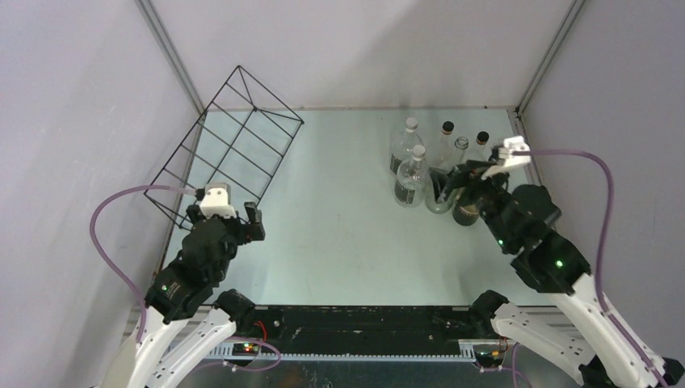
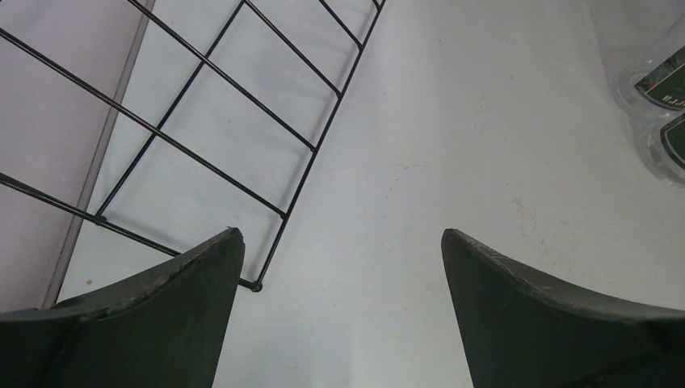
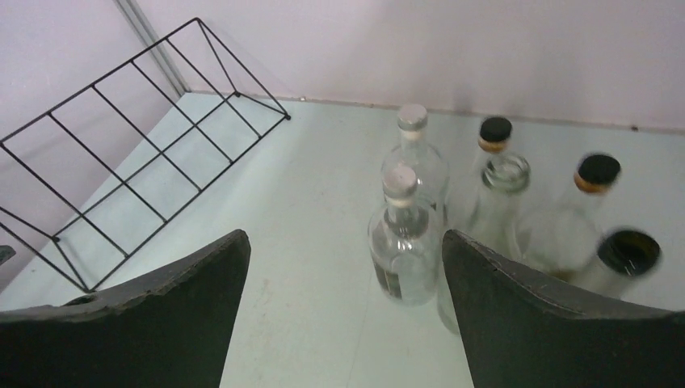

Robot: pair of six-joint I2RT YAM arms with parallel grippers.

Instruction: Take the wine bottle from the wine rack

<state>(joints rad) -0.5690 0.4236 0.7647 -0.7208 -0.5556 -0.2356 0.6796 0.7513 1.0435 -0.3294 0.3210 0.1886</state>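
The black wire wine rack [image 1: 271, 94] stands at the back left, tilted, with no bottle in its cells; it also shows in the left wrist view [image 2: 315, 149] and the right wrist view [image 3: 129, 152]. Several bottles stand upright at the back right. A dark open-necked bottle [image 1: 467, 208] stands nearest the right arm and is blurred in the right wrist view [image 3: 630, 252]. My right gripper [image 1: 462, 179] is open and empty above this group [image 3: 343, 242]. My left gripper [image 1: 226, 214] is open and empty at the rack's near corner [image 2: 339, 242].
Two clear bottles with white caps [image 1: 412, 174] [image 3: 404, 242], two with black caps [image 1: 447, 129] and an open clear one [image 1: 461, 145] crowd the back right. White walls enclose the table on the left, back and right. Purple cables loop from both wrists.
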